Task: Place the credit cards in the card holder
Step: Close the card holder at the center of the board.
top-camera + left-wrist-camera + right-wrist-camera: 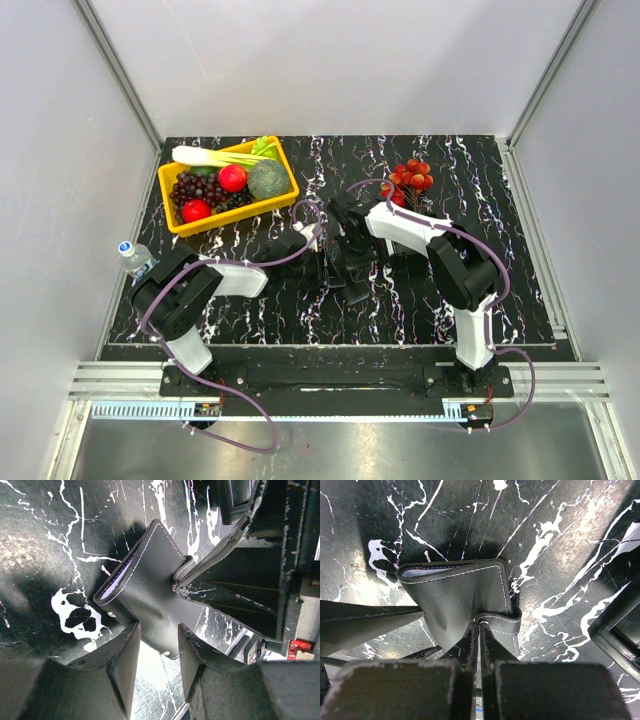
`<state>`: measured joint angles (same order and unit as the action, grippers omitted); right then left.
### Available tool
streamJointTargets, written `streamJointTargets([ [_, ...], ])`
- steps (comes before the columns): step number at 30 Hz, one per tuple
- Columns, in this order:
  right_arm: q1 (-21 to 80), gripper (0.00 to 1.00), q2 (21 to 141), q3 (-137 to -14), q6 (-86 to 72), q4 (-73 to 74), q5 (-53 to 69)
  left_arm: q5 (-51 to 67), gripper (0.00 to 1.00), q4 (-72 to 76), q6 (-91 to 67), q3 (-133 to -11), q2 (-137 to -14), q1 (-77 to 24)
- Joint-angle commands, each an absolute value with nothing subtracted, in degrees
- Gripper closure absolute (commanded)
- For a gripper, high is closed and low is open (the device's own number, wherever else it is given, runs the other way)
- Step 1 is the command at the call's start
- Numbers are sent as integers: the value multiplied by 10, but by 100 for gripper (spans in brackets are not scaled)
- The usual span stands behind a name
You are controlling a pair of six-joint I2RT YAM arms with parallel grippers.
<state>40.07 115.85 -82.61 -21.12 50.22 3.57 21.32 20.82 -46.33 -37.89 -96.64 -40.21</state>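
Near the middle of the tabletop, the small flat black folding leather card holder [455,592] is pinched by its stitched tab in the right gripper [479,624], whose jaws are pressed together. The left gripper [159,635] stands spread, one finger on either side of its lower edge. No credit cards show anywhere, only a pale sliver in the fold, so I'd judge the cards are already inside.

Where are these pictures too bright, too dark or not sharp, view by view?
Top view: even light, nothing blurred. Left wrist view: a washed-out white patch below the wallet, between the left fingers, which look soft. Right wrist view: a deep shadow on the mat just beyond the wallet.
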Motion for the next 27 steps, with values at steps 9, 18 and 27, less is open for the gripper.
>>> streamJointTargets([
  [9, 429, 100, 1333, -759, -199, 417, 40, 234, 60, 262, -461, -397, -979, -400],
  [18, 430, 100, 1366, -792, -177, 430, 56, 237, 60, 265, -461, -395, -981, -398],
  [27, 429, 100, 1332, -734, -246, 339, 40, 230, 60, 268, -462, -387, -972, -397],
])
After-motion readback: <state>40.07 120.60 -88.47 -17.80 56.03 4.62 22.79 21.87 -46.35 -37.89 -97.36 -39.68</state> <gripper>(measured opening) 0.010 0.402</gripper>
